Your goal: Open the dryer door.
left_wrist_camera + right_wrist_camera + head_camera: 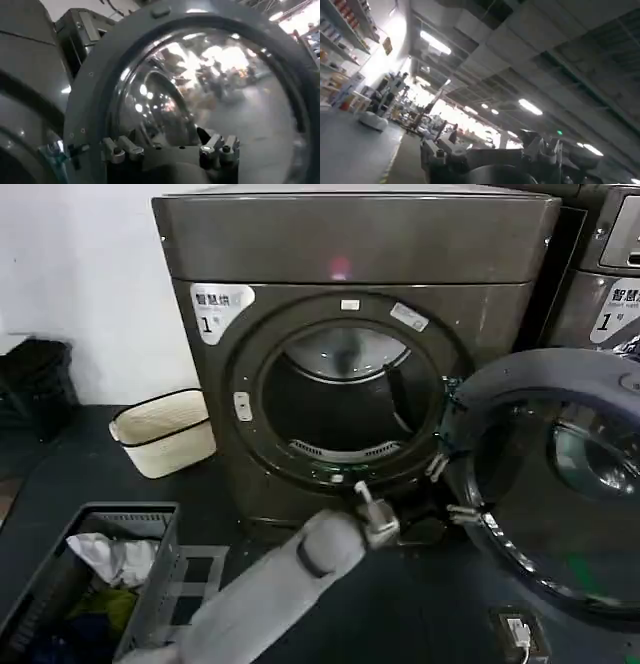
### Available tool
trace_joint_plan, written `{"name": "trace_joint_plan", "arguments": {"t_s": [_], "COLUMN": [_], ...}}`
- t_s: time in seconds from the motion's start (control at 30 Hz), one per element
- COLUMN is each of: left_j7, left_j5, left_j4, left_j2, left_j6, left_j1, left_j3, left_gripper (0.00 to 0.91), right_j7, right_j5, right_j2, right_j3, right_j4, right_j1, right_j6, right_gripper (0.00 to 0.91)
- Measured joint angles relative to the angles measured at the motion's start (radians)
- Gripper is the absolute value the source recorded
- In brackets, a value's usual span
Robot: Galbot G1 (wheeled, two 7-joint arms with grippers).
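The dryer door (560,484) stands swung wide open to the right of the grey dryer (350,244), its dark grey back and domed glass facing me. The drum opening (345,399) is uncovered. My left gripper (450,489) reaches in from below, at the door's inner edge on the hinge side, fingers spread and holding nothing. In the left wrist view the door's domed glass (200,75) looms just beyond the open left gripper (167,150). My right gripper (490,150) points up at the ceiling, open and holding nothing.
A white basket (160,432) sits on the floor left of the dryer. A grey crate (165,569) with laundry stands at the near left. A second grey machine (610,264) stands behind the open door. A small socket (515,631) lies on the dark floor.
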Motion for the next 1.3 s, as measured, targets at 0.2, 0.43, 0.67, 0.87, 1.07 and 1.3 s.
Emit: {"name": "trace_joint_plan", "arguments": {"t_s": [0.2,0.43,0.67,0.87,1.07,1.3], "left_j7": [-0.017,0.02,-0.014,-0.067,-0.206,-0.477], "left_j5": [-0.033,-0.084,-0.177,-0.268,-0.433,-0.686], "left_j4": [-0.153,-0.314,-0.418,-0.489,-0.536,-0.577], "left_j2": [0.168,0.381,0.577,0.728,0.875,0.994], "left_j6": [0.05,0.084,0.222,0.362,0.545,0.737], "left_j1": [0.039,0.102,0.192,0.314,0.471,0.655], "left_j3": [-0.017,-0.083,-0.207,-0.361,-0.524,-0.678], "left_gripper": [0.907,0.907,0.907,0.907,0.907,0.907], "right_j7": [-0.01,-0.02,-0.026,-0.026,-0.03,-0.04], "right_j5": [0.005,0.003,0.001,0.003,0.01,0.019], "right_j2": [-0.018,-0.045,-0.054,-0.078,-0.097,-0.099], "right_j3": [-0.013,-0.034,-0.063,-0.075,-0.075,-0.088], "right_j4": [0.002,0.002,0.004,-0.018,-0.044,-0.069], "right_j1": [0.012,0.027,0.044,0.053,0.053,0.063], "right_j6": [-0.011,-0.015,-0.011,-0.006,0.008,0.027], "right_gripper": [0.907,0.907,0.907,0.907,0.907,0.907]}}
